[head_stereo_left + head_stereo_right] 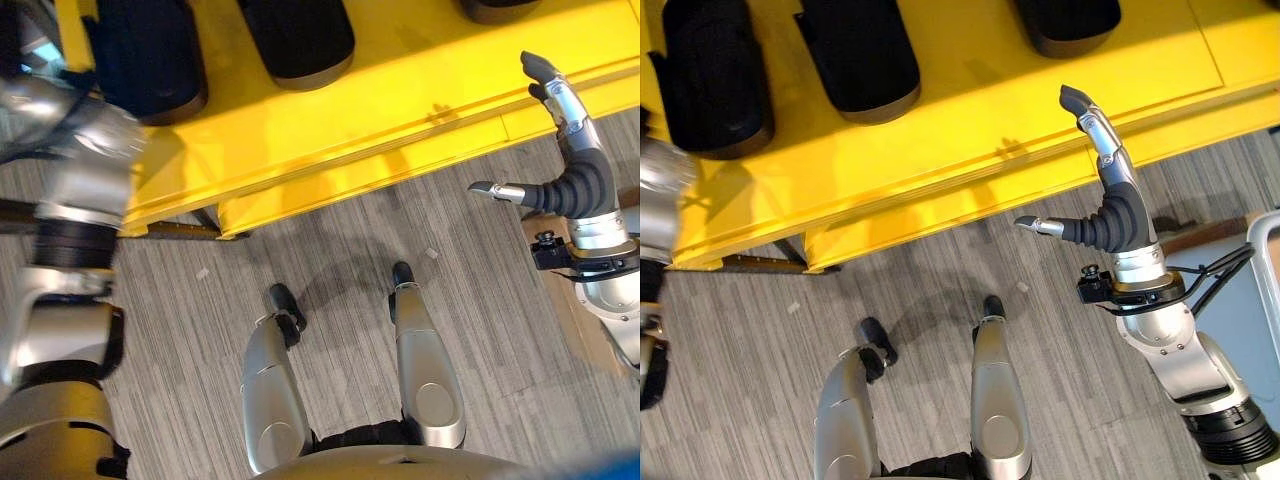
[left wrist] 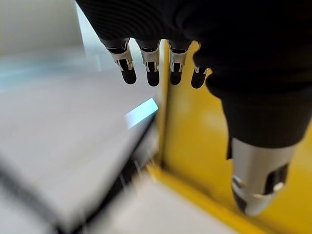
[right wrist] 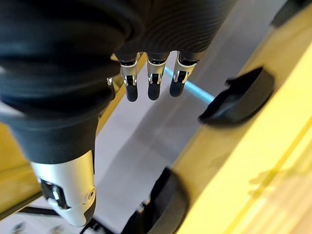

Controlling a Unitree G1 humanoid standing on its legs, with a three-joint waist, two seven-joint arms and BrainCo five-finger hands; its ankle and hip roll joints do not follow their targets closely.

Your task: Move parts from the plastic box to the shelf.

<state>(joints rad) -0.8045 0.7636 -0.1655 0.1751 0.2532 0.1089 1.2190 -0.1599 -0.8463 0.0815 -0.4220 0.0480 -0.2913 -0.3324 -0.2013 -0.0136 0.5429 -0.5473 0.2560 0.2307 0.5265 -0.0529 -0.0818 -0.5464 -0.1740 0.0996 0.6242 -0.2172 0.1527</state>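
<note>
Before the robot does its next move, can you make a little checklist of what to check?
1. Right hand free: ok, fingers straight, holding nothing, above the flat yellow shelf's front edge.
2. Left hand free: ok, fingers relaxed, empty.
3. Dark rounded black parts already on the shelf: ok, three in a row.
4. Bare shelf space for another part: ok, open yellow surface in front of the parts.
5. Plastic box location: cannot tell.

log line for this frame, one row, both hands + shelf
left hand: open, empty | right hand: open, empty, at shelf edge | yellow shelf: black parts on it
</note>
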